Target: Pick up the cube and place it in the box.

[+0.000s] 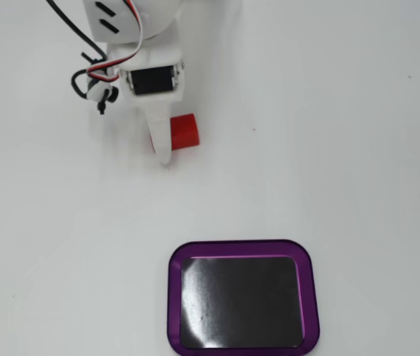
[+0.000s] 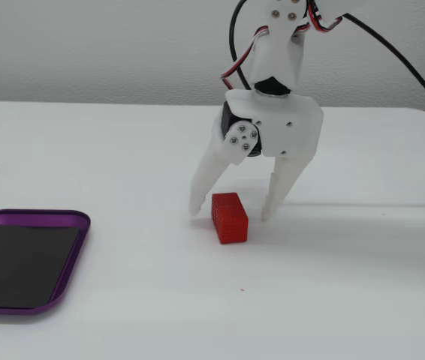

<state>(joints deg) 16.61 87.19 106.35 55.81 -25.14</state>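
White table, pale textured wall behind — box at lower left, black inside bare; gripper spread apart, straddling the cube.

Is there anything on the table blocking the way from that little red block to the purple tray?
Nothing visible does. In both fixed views the table between the red block and the purple tray is bare. The gripper is open, its fingers straddling the block.
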